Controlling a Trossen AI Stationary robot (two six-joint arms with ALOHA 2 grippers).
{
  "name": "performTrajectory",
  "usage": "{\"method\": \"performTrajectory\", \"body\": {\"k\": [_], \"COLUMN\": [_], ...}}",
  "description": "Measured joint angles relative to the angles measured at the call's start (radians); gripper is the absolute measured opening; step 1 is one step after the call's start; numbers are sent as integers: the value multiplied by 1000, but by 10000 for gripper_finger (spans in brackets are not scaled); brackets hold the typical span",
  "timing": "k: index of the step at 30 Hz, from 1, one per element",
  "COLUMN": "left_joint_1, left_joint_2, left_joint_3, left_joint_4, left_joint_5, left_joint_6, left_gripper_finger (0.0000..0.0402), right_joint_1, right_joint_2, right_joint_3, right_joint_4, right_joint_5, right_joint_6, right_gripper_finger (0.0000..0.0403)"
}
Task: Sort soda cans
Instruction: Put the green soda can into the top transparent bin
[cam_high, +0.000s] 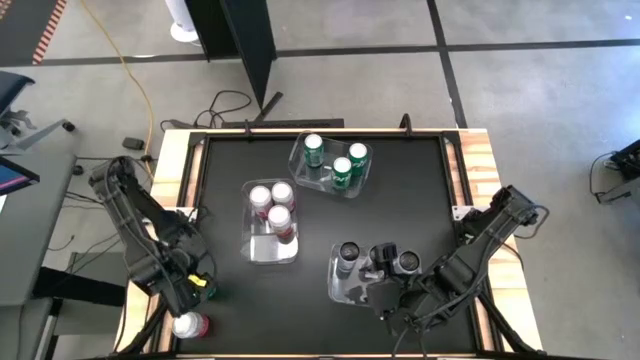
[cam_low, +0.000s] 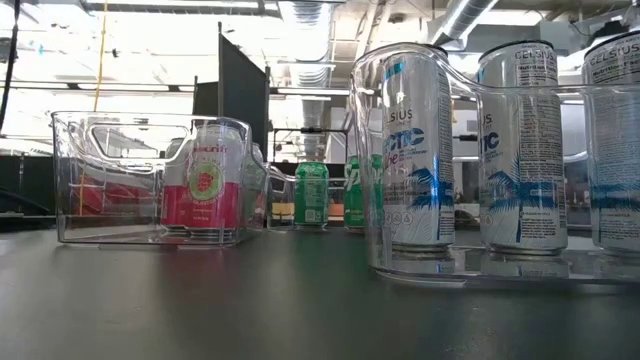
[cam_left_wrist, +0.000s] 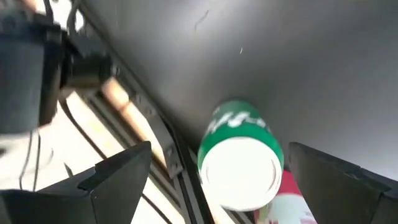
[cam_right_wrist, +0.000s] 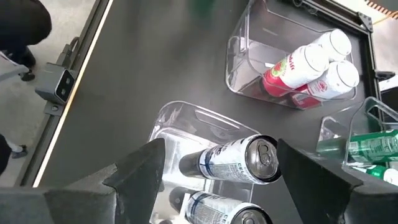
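The black surface (cam_high: 400, 220) carries three clear bins, read here on a clock face laid over the high view.

Toward 12 o'clock a bin (cam_high: 300, 160) holds three green cans (cam_high: 341, 172), all upright. Near the centre, slightly toward 9 o'clock, a second bin (cam_high: 262, 252) holds three red-pink cans (cam_high: 279, 222), upright and packed close together at its far end. Toward 5 o'clock a third bin (cam_high: 340, 290) holds the white-and-blue cans (cam_high: 348, 256), of which three are seen standing in the low view.

The left gripper (cam_high: 190, 290) is found at about 8 o'clock, at the surface's near left corner. Its jaws are spread wide, and between them, untouched by either, a fourth green can (cam_left_wrist: 239, 163) is seen from above in the left wrist view. A fourth red-pink can (cam_high: 190, 325) is placed just beside that green can, at the very corner.

The right gripper (cam_high: 385, 296) is held over the white-and-blue cans' bin at 5 o'clock. Its jaws are opened wide, nothing being held, with a white-and-blue can (cam_right_wrist: 239, 160) seen between them and below.
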Motion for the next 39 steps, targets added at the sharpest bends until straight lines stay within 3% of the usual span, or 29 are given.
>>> {"method": "performTrajectory", "body": {"k": [10, 28, 39], "left_joint_1": [-49, -100, -93], "left_joint_2": [-1, 102, 103], "left_joint_3": [-5, -10, -155], "left_joint_4": [156, 124, 230], "left_joint_5": [28, 40, -19], "left_joint_6": [-91, -194, -202], "left_gripper_finger": [370, 371, 371], "right_joint_1": [0, -5, -2], "right_joint_2": [0, 0, 0], "right_joint_3": [0, -132, -132], "right_joint_4": [-1, 57, 64], "right_joint_5": [1, 1, -1], "right_joint_6": [-26, -18, -17], "right_gripper_finger": [326, 326, 326]}}
